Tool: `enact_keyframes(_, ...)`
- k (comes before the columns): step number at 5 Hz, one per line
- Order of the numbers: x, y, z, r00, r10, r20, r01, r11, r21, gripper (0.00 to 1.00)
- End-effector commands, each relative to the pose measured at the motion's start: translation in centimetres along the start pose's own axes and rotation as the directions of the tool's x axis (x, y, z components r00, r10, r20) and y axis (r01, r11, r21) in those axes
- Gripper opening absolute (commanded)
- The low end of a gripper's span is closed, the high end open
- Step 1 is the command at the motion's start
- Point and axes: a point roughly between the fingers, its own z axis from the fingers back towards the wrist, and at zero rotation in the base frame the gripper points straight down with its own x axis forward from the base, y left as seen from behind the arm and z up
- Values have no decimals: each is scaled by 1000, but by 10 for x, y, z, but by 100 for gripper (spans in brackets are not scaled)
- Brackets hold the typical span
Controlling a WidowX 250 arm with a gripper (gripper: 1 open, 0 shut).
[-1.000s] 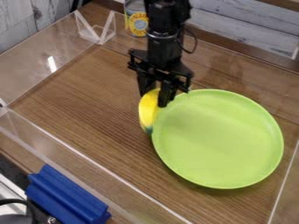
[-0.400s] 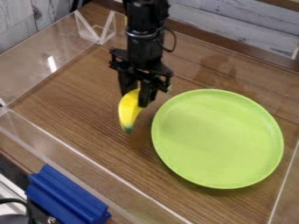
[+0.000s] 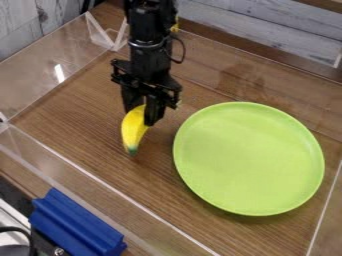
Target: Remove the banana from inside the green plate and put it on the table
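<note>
My gripper [image 3: 139, 108] points straight down and is shut on the banana [image 3: 132, 131], a short yellow fruit with a dark green tip at its lower end. The banana hangs just above the dark wood-grain table [image 3: 80, 120], left of the green plate [image 3: 250, 157]. Nothing lies in the plate. The black arm rises from the gripper toward the top of the view.
Clear acrylic walls [image 3: 54, 65] edge the table on the left, front and back. A blue object [image 3: 74, 228] sits outside the front wall at the bottom left. A yellow-labelled item [image 3: 127, 25] stands behind the arm.
The gripper has carried the banana leftward, from the plate's left rim to a spot over bare table, and slightly lower. The plate has stayed put.
</note>
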Motion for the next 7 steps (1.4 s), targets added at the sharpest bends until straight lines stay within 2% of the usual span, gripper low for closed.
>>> enact_keyframes(1, 3, 8, 14, 997, -1, 74, 0, 1000, 15, 0)
enact_keyframes(2, 2, 12, 9, 997, 4, 75, -5, 1000, 10, 100)
enact_keyframes(4, -3, 15, 1, 997, -4, 77, 4, 1000, 1, 100)
enact_keyframes(7, -2, 22, -14, 996, -4, 86, 7, 1000, -30, 100)
